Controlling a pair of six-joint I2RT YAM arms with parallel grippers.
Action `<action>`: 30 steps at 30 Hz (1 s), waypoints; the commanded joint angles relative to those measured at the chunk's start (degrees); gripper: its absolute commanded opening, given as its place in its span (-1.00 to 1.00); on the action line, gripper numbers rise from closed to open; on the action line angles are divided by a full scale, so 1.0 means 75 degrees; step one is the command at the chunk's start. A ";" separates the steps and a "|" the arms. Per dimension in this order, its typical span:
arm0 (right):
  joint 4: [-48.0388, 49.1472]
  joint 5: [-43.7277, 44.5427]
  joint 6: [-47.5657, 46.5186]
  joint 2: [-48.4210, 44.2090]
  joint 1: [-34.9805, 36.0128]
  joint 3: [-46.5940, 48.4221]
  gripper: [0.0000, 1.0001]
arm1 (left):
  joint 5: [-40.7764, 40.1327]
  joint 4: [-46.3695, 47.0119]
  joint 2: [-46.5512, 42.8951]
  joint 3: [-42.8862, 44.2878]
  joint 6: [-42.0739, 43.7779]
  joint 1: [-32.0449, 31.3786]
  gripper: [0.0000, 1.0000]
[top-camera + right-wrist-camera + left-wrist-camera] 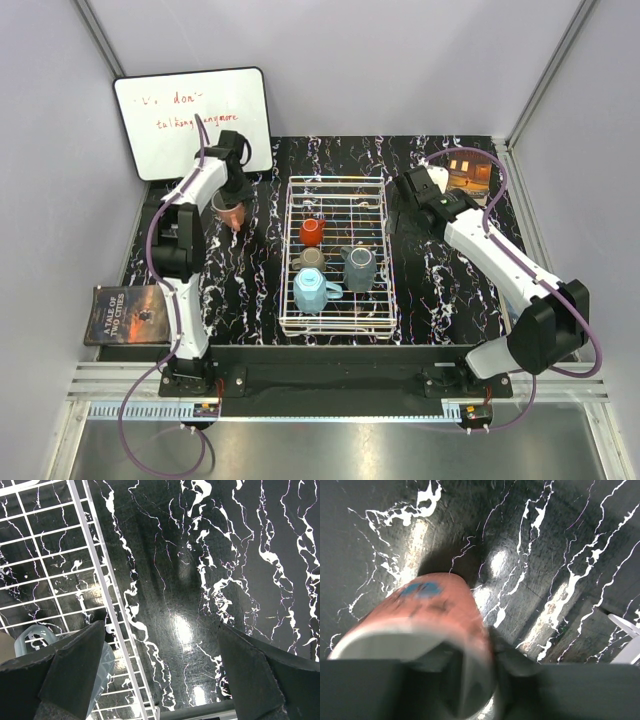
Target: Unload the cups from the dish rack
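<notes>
Left arm reaches forward, left tool [233, 200] pinching the salmon cup [231, 214] by its rim; right arm stretches forward, right tool [160, 626] spread wide, facing down.

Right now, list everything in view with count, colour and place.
rack: one, white, centre
red cup: one, in rack
taupe cup: one, in rack
grey cup: one, in rack
blue cup: one, in rack
salmon cup: one, left of rack, at left gripper
whiteboard: one, white, far left
book: one, dark, near left
flat item: one, orange-brown, far right
table: one, black marbled
left gripper: one, grip unclear
right gripper: one, open, right of rack
</notes>
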 commanded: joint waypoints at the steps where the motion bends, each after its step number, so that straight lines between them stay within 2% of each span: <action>1: 0.0185 -0.0059 -0.0064 -0.0075 0.0068 0.0109 0.99 | -0.0338 0.0029 -0.0501 0.0398 0.0021 0.0055 -0.07; 3: 0.0209 -0.0035 -0.0052 -0.0122 0.0068 0.0086 1.00 | -0.0327 0.0017 -0.0619 0.0491 0.0045 0.0055 0.09; 7: 0.0221 0.0046 -0.0041 -0.0180 0.0057 0.0109 1.00 | -0.0233 0.0005 -0.0982 0.0714 -0.0002 0.0055 0.25; 11: 0.0244 0.0164 0.0076 -0.0472 0.0022 0.0086 0.99 | -0.0350 0.0005 -0.1939 0.0715 -0.0330 0.0020 0.38; 15: 0.1109 -0.0750 -0.0135 -0.0894 0.0021 -0.0218 0.95 | -0.0782 0.0005 -0.3180 0.0435 -0.0494 -0.0225 0.52; 16: 0.1482 -0.0681 0.0132 -0.0988 0.0021 -0.0404 0.83 | -0.0900 0.0029 -0.3441 0.0317 -0.0506 -0.0435 0.60; 18: 0.2034 -0.1110 0.0042 -0.1234 0.0021 -0.0616 0.82 | -0.1250 0.0029 -0.4223 -0.0114 -0.0483 -0.0729 0.93; 19: 0.2199 -0.1345 -0.0133 -0.1189 0.0021 -0.0501 0.82 | -0.1380 0.0052 -0.4461 -0.0303 -0.0413 -0.1113 0.98; 22: 0.1933 -0.2214 -0.0683 -0.0767 0.0091 0.0165 0.89 | -0.1931 0.0017 -0.5477 -0.1228 -0.0424 -0.1980 0.98; 26: 0.1908 -0.2297 -0.1153 -0.0556 0.0384 0.0671 1.00 | -0.2061 -0.0018 -0.6804 -0.2681 -0.0951 -0.2803 0.98; 30: 0.1441 -0.1888 -0.1271 -0.0543 0.0677 0.0825 1.00 | -0.2376 -0.0205 -0.8175 -0.4051 -0.1408 -0.3436 0.98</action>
